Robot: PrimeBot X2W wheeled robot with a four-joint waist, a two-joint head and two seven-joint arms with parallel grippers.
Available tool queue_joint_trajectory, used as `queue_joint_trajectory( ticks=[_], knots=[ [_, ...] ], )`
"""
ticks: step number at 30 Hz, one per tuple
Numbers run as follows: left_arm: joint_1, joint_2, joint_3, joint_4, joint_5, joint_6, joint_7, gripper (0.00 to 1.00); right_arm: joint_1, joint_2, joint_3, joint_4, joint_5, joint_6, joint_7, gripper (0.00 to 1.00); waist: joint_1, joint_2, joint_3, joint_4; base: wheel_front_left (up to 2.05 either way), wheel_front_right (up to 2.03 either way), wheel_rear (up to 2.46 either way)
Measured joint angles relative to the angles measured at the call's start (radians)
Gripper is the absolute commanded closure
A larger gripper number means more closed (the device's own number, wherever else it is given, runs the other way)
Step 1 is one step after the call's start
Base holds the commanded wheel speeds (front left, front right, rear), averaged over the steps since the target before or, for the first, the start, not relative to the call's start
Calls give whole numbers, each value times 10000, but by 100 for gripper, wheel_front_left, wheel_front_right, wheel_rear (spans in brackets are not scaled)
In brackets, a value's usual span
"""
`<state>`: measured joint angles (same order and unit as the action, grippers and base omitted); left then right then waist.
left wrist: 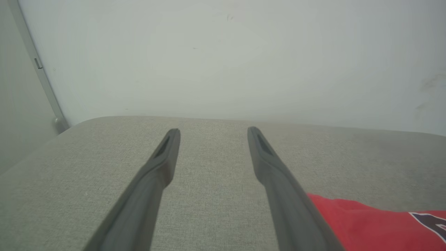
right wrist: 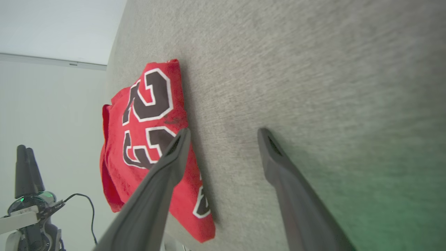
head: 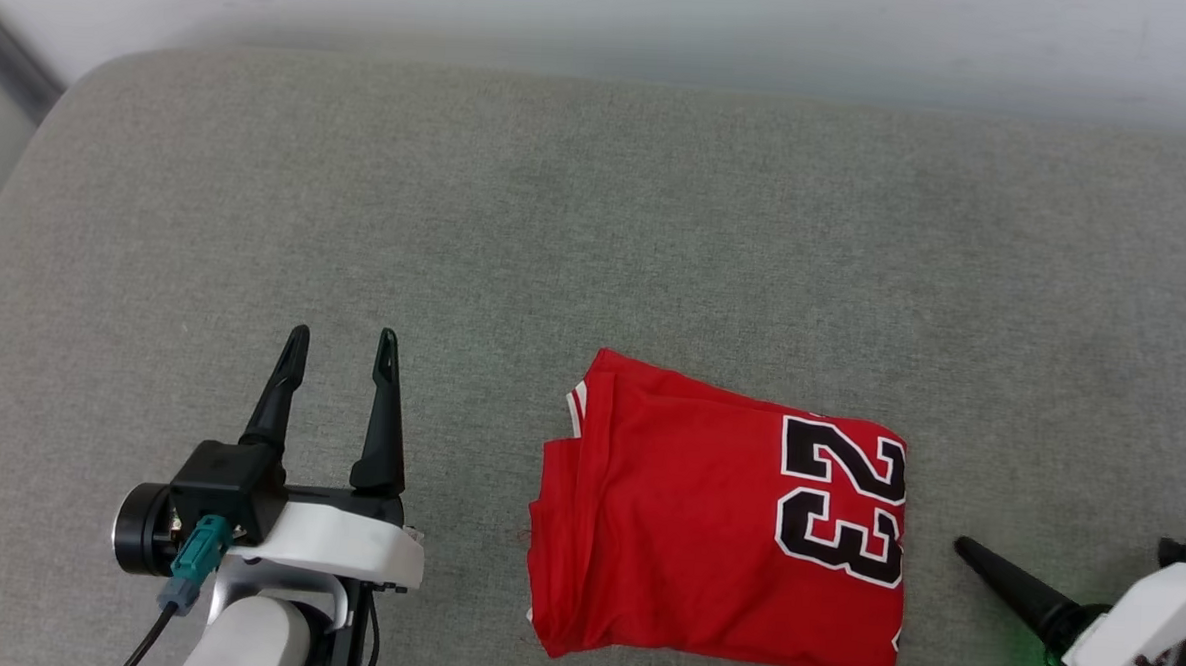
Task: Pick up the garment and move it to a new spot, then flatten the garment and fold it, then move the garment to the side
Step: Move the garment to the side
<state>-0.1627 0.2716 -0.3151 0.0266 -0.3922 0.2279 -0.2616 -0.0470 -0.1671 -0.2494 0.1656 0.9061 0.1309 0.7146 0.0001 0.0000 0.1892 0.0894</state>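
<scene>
Between open pincers (head: pixel 340 347) lies folded garment (head: pixel 705 528)

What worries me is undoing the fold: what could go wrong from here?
1. The garment lies folded, with loose layered edges toward the open left gripper. A pinch there might catch only the top layer and open the fold.
2. The right gripper is moving, open, beside the number side. Sliding the garment over the textured grey cushion with one gripper could bunch it.
</scene>
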Motion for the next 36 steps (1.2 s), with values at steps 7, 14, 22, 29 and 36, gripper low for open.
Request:
queue_joint_trajectory(
  ticks=[7,14,22,29,36],
  knots=[
    [-134,-50,128,86,201,-157,0,0,-543,688,610,941,2550,10,723,0,0,0,497,341,0,0,0],
    [-141,-61,236,127,303,-186,0,0,-738,715,1300,1243,3371,6,1039,100,0,0,454,412,0,0,0],
    [35,-121,303,203,359,-240,-4,0,-831,-253,2468,466,1921,0,-209,100,0,0,-60,192,0,0,0],
    [439,52,385,138,360,-244,-13,0,-935,-1618,3624,332,-832,0,-1039,100,0,0,-573,-449,0,0,0],
    [566,339,514,-316,362,-240,4,0,-2120,-2311,4544,1218,-3833,2,-1377,100,0,0,-712,-2352,0,0,0]
  ],
)
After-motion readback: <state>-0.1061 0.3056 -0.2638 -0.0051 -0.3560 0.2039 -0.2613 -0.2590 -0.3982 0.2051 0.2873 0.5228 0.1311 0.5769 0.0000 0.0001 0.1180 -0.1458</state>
